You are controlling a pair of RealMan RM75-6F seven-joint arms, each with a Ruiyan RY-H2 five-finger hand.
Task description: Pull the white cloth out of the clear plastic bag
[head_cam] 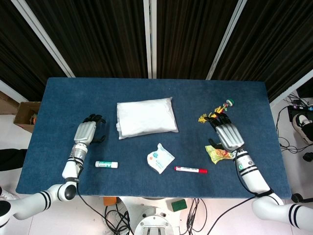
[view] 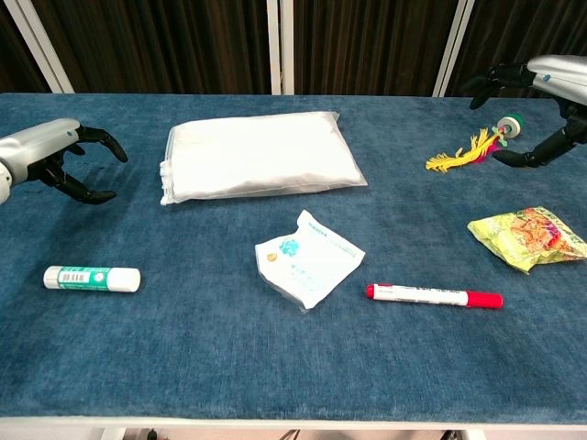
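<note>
The clear plastic bag [head_cam: 146,117] [view: 259,156] lies flat in the middle of the blue table, filled by the folded white cloth [head_cam: 149,115] [view: 266,154]. My left hand [head_cam: 88,131] [view: 57,160] hovers to the left of the bag, fingers spread and curved, holding nothing. My right hand [head_cam: 226,133] [view: 546,87] hovers well to the right of the bag, fingers apart and empty.
A green-and-white tube [head_cam: 106,164] [view: 92,278] lies near my left hand. A small white packet [head_cam: 160,158] [view: 308,258] and a red marker [head_cam: 191,170] [view: 434,295] lie in front of the bag. A yellow snack wrapper [head_cam: 218,153] [view: 528,237] and a tasselled toy [head_cam: 215,113] [view: 472,147] are by my right hand.
</note>
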